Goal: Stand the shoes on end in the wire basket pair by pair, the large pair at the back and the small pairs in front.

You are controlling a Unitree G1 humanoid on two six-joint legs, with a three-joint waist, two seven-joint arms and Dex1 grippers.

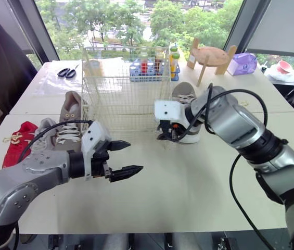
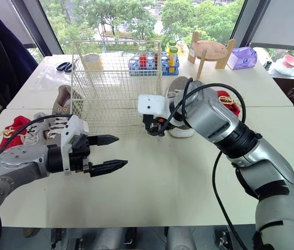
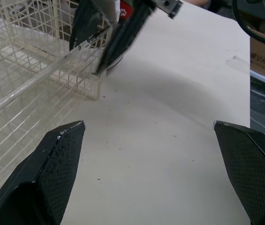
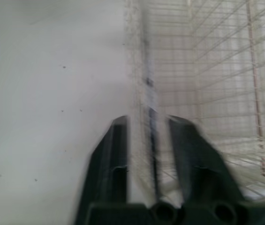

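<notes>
Pale table [image 1: 188, 192] before a window wall.

- Left gripper [image 1: 136, 156]: nearest, above bare tabletop, fingers wide apart, empty.
- Right gripper [image 1: 166, 136]: at the near right corner of the wire basket [image 1: 120, 99], fingers opening around its corner wire.
- Basket: no shoes inside. Likely light and prone to sliding.
- Grey shoes [image 1: 66, 125], one red shoe [image 1: 21, 139]: on the table left of the basket.
- Another grey shoe [image 1: 184, 92], the other red shoe: right of it.
- Handling, judged: light, soft uppers, stiffer soles; take by the heel.
</notes>
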